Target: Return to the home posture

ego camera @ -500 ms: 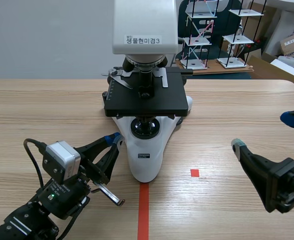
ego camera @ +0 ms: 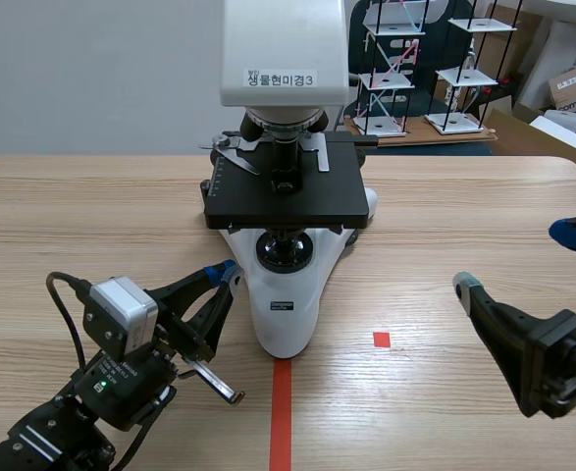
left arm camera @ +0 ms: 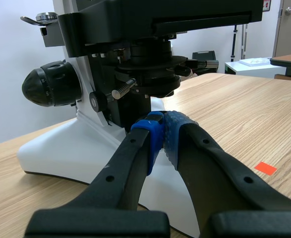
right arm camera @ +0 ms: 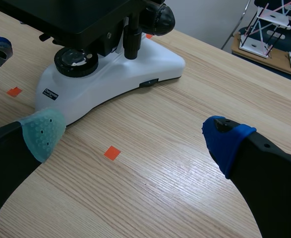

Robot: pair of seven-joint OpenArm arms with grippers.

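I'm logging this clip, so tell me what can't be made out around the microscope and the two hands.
Microscope: its top is cut off by the scene view's upper edge.
Base label: too small to read, scene view.
Right hand: blue-padded finger cut by the scene view's right edge.
Left hand: hides part of the microscope's base, left wrist view.

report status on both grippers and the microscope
Left gripper shut, empty, tips beside the white-and-black microscope base. Right gripper open, empty. Microscope stands between the two arms.

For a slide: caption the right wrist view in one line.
Open right gripper above the table, beside the microscope base, holding nothing.
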